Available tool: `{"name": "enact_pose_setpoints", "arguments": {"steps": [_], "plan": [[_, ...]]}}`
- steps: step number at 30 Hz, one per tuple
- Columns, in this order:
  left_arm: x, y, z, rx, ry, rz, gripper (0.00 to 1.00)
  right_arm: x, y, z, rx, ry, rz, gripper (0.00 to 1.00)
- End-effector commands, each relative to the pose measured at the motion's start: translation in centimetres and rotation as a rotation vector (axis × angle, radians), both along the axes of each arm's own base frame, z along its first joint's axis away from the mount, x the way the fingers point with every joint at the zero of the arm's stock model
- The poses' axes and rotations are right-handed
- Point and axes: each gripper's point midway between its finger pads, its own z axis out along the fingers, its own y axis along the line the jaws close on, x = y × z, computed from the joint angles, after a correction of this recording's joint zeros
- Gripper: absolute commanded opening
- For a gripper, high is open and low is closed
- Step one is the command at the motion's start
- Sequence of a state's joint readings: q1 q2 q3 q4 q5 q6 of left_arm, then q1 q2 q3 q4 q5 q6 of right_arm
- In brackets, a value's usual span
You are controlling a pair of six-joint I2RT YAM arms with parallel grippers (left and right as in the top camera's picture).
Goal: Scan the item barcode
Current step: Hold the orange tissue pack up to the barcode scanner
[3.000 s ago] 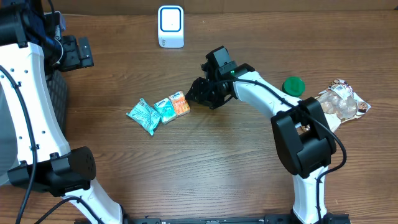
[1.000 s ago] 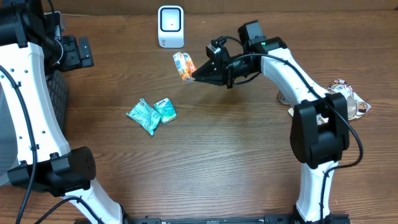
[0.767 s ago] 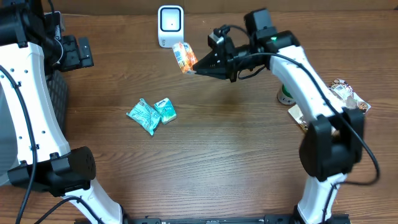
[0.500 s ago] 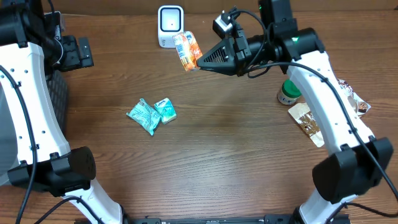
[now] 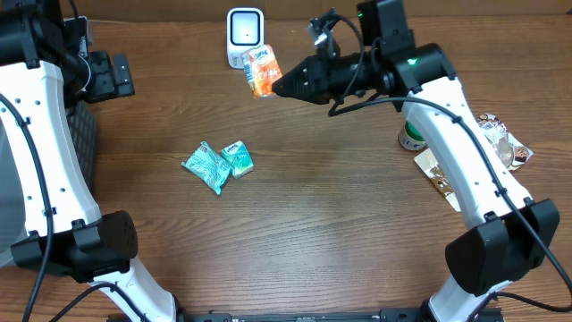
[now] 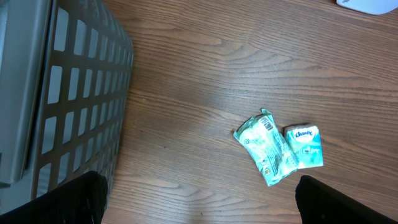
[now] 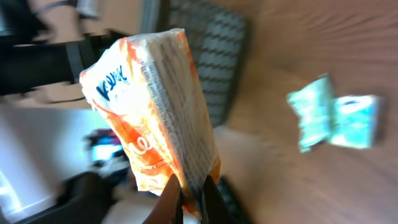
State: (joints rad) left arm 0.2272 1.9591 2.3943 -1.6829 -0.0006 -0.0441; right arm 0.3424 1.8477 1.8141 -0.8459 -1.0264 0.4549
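An orange tissue pack hangs in the air just right of and in front of the white scanner at the table's back edge. My right gripper is shut on the pack's lower edge. In the right wrist view the pack stands tilted above the pinched fingers, its printed side facing the camera. My left gripper is open and holds nothing, high over the table's left side, with its dark fingertips showing.
Two teal tissue packs lie side by side left of the table's middle. A black mesh basket stands at the far left. A green-lidded jar and snack bags sit at the right.
My right arm has lifted the orange pack off the table beside the teal packs, carried it nearly straight up, and turned it. The left arm has not moved.
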Motion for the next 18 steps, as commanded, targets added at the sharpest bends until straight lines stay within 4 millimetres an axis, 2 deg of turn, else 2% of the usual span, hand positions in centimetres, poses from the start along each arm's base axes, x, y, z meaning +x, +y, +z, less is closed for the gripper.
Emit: {"name": "enact_pose_setpoints", "arguments": {"steps": [1,4,9,13,17,18], "plan": [[0.0,0.1,0.2,0.007,-0.004,-0.016,0.99,3.8,-1.4,-1.3,-0.202,-0.186,-0.175,0.04],[0.0,0.1,0.2,0.007,-0.004,-0.016,0.99,6.0,-2.5,-1.1,-0.306,-0.270,-0.268,0.04],[0.0,0.1,0.2,0.007,-0.004,-0.016,0.99,11.0,-5.1,-0.5,-0.641,-0.509,-0.497,0.04],[0.0,0.1,0.2,0.007,-0.004,-0.016,1.00,14.0,-3.8,-0.8,-0.838,-0.736,-0.531,0.04],[0.0,0.0,0.2,0.007,-0.004,-0.016,1.00,17.1,-2.1,-2.4,-1.028,-0.943,-0.571,0.04],[0.0,0.0,0.2,0.007,-0.004,-0.016,0.99,18.6,-1.4,-3.1,-1.089,-1.028,-0.587,0.04]]}}
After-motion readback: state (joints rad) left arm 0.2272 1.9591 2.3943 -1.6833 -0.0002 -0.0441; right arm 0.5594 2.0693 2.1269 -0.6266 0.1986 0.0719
